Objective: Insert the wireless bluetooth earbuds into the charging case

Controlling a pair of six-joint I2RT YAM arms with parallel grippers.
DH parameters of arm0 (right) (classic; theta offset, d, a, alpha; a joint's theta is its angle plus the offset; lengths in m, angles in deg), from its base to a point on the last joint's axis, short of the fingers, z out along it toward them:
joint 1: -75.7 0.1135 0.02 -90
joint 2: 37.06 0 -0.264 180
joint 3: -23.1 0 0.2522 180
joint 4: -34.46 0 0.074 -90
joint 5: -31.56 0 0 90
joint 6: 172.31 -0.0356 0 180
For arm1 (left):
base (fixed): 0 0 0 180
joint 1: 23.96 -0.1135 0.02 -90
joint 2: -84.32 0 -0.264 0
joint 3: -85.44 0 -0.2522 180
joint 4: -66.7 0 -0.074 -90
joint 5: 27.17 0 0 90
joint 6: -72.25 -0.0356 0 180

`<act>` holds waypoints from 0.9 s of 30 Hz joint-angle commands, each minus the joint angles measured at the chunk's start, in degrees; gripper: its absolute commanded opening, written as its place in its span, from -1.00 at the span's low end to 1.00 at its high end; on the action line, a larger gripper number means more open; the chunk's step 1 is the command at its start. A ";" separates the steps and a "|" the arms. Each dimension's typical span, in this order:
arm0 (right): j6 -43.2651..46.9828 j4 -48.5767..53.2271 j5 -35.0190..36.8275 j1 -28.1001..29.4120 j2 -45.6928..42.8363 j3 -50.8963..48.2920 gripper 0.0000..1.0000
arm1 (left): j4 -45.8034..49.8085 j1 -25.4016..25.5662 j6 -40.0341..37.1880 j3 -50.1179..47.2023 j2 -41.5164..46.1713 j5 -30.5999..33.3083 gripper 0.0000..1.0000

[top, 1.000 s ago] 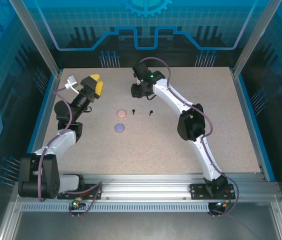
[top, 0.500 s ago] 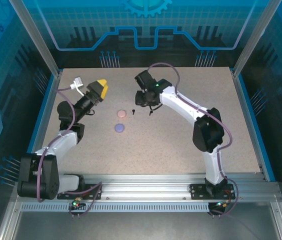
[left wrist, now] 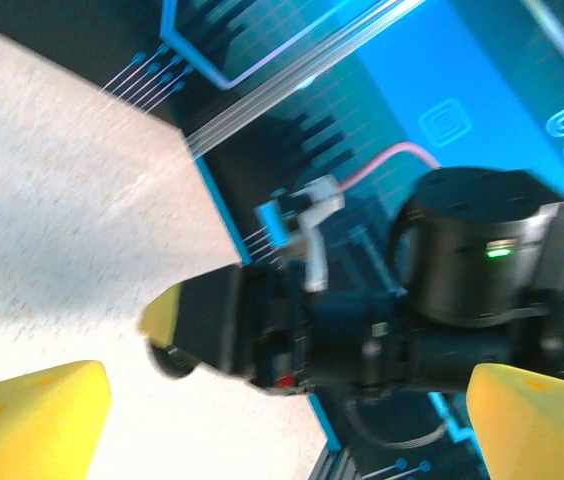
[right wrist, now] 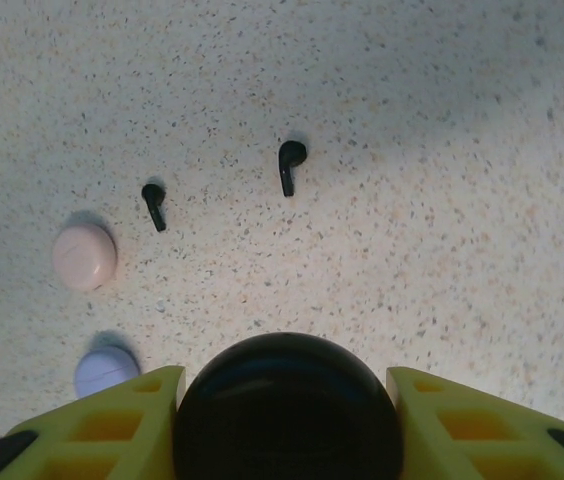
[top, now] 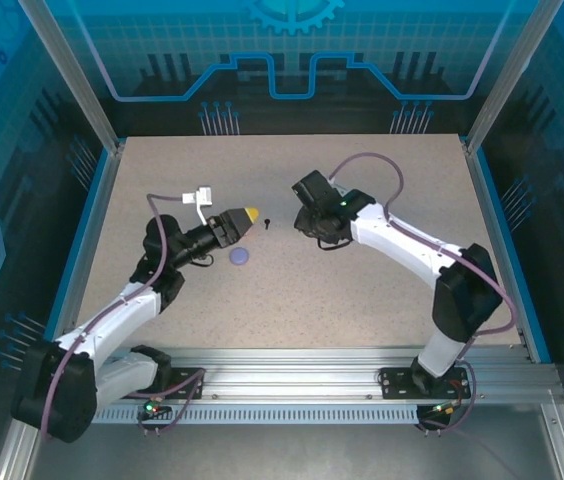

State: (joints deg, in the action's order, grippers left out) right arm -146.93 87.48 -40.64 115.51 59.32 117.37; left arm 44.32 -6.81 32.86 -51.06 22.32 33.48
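Speckled tabletop [right wrist: 462, 100] bears black earbuds [right wrist: 290, 165], pink case [right wrist: 84, 256], lilac case [right wrist: 107, 368]; right end effector [right wrist: 282, 392] clamps black case [right wrist: 287, 420], left end effector [left wrist: 282, 400] gapes.

Two black earbuds [right wrist: 154, 206] [right wrist: 289, 165], one pink case [right wrist: 84, 256], one lilac case [right wrist: 105, 368], one black case [right wrist: 287, 410]

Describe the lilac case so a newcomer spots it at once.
On the speckled table, look at the middle. Just nearside of the left gripper lies the lilac case, small and round. Beside it sits a pink case, and the two earbuds nearby are thin black stems.
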 commanded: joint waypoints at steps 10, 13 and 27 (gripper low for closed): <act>-24.18 -4.70 4.84 5.59 -2.72 0.47 -0.36 | -18.29 3.68 -1.67 -7.45 -10.29 7.76 0.87; -26.23 -5.00 5.04 6.01 -2.27 1.57 -0.35 | -24.38 3.68 -0.29 -8.10 -14.08 8.07 0.86; -28.46 -6.22 5.54 6.86 -2.25 2.27 -0.36 | -44.01 7.55 1.93 -7.62 -29.06 9.88 0.69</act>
State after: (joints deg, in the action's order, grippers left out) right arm -173.88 81.54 -37.41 121.68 56.50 117.96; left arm 6.40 -1.02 36.29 -59.63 -6.92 42.07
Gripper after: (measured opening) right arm 0.451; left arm 0.847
